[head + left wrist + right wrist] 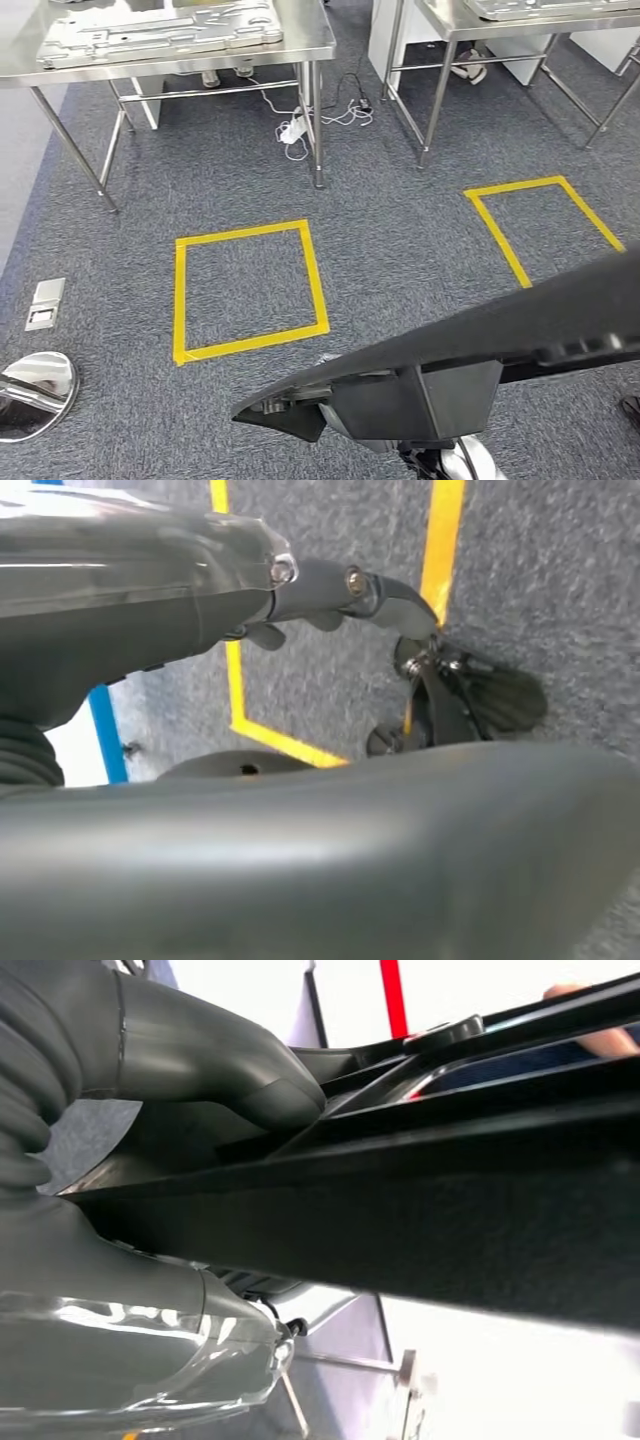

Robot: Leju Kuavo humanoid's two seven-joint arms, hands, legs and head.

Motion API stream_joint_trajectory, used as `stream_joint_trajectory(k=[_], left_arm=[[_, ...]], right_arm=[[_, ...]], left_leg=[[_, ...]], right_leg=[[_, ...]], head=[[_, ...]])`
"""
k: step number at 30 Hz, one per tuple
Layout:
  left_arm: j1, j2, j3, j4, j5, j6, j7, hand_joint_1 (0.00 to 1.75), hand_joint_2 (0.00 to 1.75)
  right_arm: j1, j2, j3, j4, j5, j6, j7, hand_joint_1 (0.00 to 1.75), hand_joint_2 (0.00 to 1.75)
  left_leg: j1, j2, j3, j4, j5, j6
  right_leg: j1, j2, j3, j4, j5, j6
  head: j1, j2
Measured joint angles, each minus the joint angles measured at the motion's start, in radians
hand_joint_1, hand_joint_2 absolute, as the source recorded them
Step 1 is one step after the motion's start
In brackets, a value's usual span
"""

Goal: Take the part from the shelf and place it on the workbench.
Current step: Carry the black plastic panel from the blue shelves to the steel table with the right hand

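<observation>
part (483,330): long dark panel, carried low across my front, tilted, above carpet | right hand (219,1060): thumb clamped on part's edge, gripping | left hand (332,585): beside part, grip state couldn't tell | surface (302,35) ahead, past yellow floor square (249,290) | judged: walk in level, clear near edge before lowering

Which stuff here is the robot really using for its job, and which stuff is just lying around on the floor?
For the job:
- long black part, being carried
- right hand, gripping the part
- left hand, by the part
- steel workbench

Just lying about:
- yellow tape squares
- white cables
- floor socket plate
</observation>
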Motion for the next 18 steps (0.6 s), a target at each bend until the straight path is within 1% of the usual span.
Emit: stream_joint_trajectory(k=[1, 2, 3, 4, 5, 6, 7, 8, 9, 10, 11, 12, 13, 14, 15, 16, 17, 18], left_arm=[[0.001, 0.0, 0.0, 0.0, 0.0, 0.0, 0.0, 0.0, 1.75], [0.003, 0.0, 0.001, 0.0, 0.0, -0.001, 0.0, 0.0, 1.75], [0.006, 0.0, 0.002, 0.0, 0.0, -0.001, -0.001, 0.0, 1.75], [0.008, 0.0, 0.003, 0.0, 0.0, -0.001, -0.001, 0.0, 1.75], [0.007, 0.001, 0.003, 0.0, 0.0, -0.002, -0.002, 0.0, 1.75], [0.005, 0.001, 0.004, 0.0, 0.0, -0.003, -0.003, 0.0, 1.75], [0.003, 0.0, 0.006, 0.0, 0.0, -0.006, -0.004, 0.0, 1.75], [0.001, 0.0, 0.007, 0.0, 0.001, -0.008, -0.006, 0.0, 1.75], [0.0, 0.0, 0.008, 0.0, 0.001, -0.01, -0.008, 0.0, 1.75], [0.002, 0.0, 0.009, 0.0, 0.002, -0.011, -0.011, 0.0, 1.75], [0.004, 0.0, 0.01, 0.0, 0.003, -0.012, -0.014, 0.0, 1.75], [0.005, 0.0, 0.012, 0.0, 0.006, -0.012, -0.016, 0.0, 1.75], [0.006, 0.0, 0.013, 0.0, 0.01, -0.013, -0.018, 0.0, 1.75], [0.006, 0.0, 0.015, 0.0, 0.013, -0.013, -0.02, 0.0, 1.75], [0.005, 0.0, 0.016, 0.0, 0.016, -0.014, -0.021, 0.0, 1.75], [0.005, 0.0, 0.017, 0.0, 0.017, -0.015, -0.022, 0.0, 1.75], [0.005, 0.0, 0.018, 0.0, 0.019, -0.017, -0.022, 0.0, 1.75], [0.006, -0.001, 0.02, 0.0, 0.02, -0.019, -0.023, 0.0, 1.75]], right_arm=[[-0.001, 0.0, 0.0, 0.0, -0.001, 0.0, 0.0, 1.75, 1.75], [-0.003, 0.0, 0.001, 0.0, -0.002, 0.0, 0.0, 1.75, 1.75], [-0.005, 0.001, 0.001, 0.0, -0.004, 0.001, 0.0, 1.75, 1.75], [-0.007, 0.002, 0.002, 0.0, -0.006, 0.001, 0.0, 1.75, 1.75], [-0.009, 0.002, 0.002, 0.0, -0.008, 0.002, 0.0, 1.75, 1.75], [-0.009, 0.003, 0.003, 0.0, -0.01, 0.002, 0.0, 1.75, 1.75], [-0.008, 0.003, 0.003, 0.0, -0.012, 0.003, 0.0, 1.75, 1.75], [-0.007, 0.002, 0.003, 0.0, -0.013, 0.003, 0.001, 1.75, 1.75], [-0.006, 0.002, 0.004, 0.001, -0.014, 0.003, 0.001, 1.75, 1.75], [-0.006, 0.002, 0.004, 0.001, -0.015, 0.003, 0.001, 1.75, 1.75], [-0.006, 0.002, 0.004, 0.002, -0.017, 0.003, 0.001, 1.75, 1.75], [-0.006, 0.002, 0.004, 0.002, -0.019, 0.002, 0.001, 1.75, 1.75], [-0.007, 0.003, 0.004, 0.002, -0.021, 0.002, 0.001, 1.75, 1.75], [-0.008, 0.003, 0.004, 0.002, -0.021, 0.002, 0.002, 1.75, 1.75], [-0.008, 0.003, 0.004, 0.002, -0.022, 0.001, 0.002, 1.75, 1.75], [-0.009, 0.003, 0.004, 0.002, -0.022, 0.001, 0.002, 1.75, 1.75], [-0.009, 0.003, 0.004, 0.002, -0.022, 0.001, 0.002, 1.75, 1.75], [-0.009, 0.003, 0.004, 0.002, -0.023, 0.001, 0.002, 1.75, 1.75]], left_leg=[[0.001, -0.01, -0.002, 0.0, -0.001, -0.006], [0.004, -0.019, -0.003, -0.002, -0.001, -0.011], [0.005, -0.019, -0.003, -0.001, -0.003, -0.017], [0.004, -0.006, -0.008, 0.01, -0.011, -0.023], [0.004, 0.016, -0.021, 0.037, -0.027, -0.029], [0.005, 0.044, -0.045, 0.085, -0.052, -0.035], [0.008, 0.067, -0.078, 0.147, -0.079, -0.042], [0.011, 0.08, -0.112, 0.208, -0.1, -0.047], [0.015, 0.087, -0.136, 0.25, -0.108, -0.051], [0.017, 0.091, -0.144, 0.258, -0.097, -0.054], [0.02, 0.094, -0.133, 0.228, -0.069, -0.055], [0.021, 0.098, -0.106, 0.167, -0.029, -0.053], [0.02, 0.103, -0.077, 0.106, 0.002, -0.049], [0.017, 0.107, -0.053, 0.054, 0.023, -0.043], [0.014, 0.111, -0.04, 0.024, 0.029, -0.036], [0.011, 0.113, -0.037, 0.016, 0.022, -0.03], [0.01, 0.113, -0.035, 0.01, 0.02, -0.027], [0.01, 0.113, -0.035, 0.008, 0.019, -0.027]], right_leg=[[0.001, 0.002, 0.004, -0.006, -0.005, -0.003], [0.002, -0.006, 0.007, -0.011, -0.006, -0.008], [0.001, -0.016, 0.01, -0.013, -0.006, -0.013], [-0.001, -0.027, 0.013, -0.016, -0.006, -0.018], [-0.004, -0.04, 0.016, -0.018, -0.006, -0.023], [-0.005, -0.054, 0.019, -0.019, -0.009, -0.026], [-0.005, -0.066, 0.021, -0.019, -0.012, -0.029], [-0.005, -0.078, 0.024, -0.019, -0.015, -0.03], [-0.005, -0.088, 0.027, -0.019, -0.019, -0.029], [-0.006, -0.095, 0.031, -0.019, -0.023, -0.027], [-0.006, -0.1, 0.036, -0.019, -0.027, -0.025], [-0.006, -0.104, 0.043, -0.019, -0.031, -0.023], [-0.006, -0.108, 0.048, -0.02, -0.035, -0.02], [-0.005, -0.109, 0.051, -0.02, -0.038, -0.016], [-0.004, -0.11, 0.052, -0.02, -0.041, -0.012], [-0.003, -0.111, 0.051, -0.022, -0.041, -0.007], [-0.002, -0.111, 0.052, -0.022, -0.043, -0.005], [-0.002, -0.112, 0.053, -0.023, -0.044, -0.007]], head=[[0.0, 0.0], [0.0, 0.0], [0.0, 0.0], [-0.001, 0.0], [-0.002, 0.0], [-0.003, 0.0], [-0.003, 0.0], [-0.003, 0.0], [-0.003, 0.0], [-0.003, 0.0], [-0.003, 0.0], [-0.003, 0.0], [-0.003, 0.0], [-0.003, 0.0], [-0.003, 0.0], [-0.003, 0.0], [-0.003, 0.0], [-0.003, 0.0]])
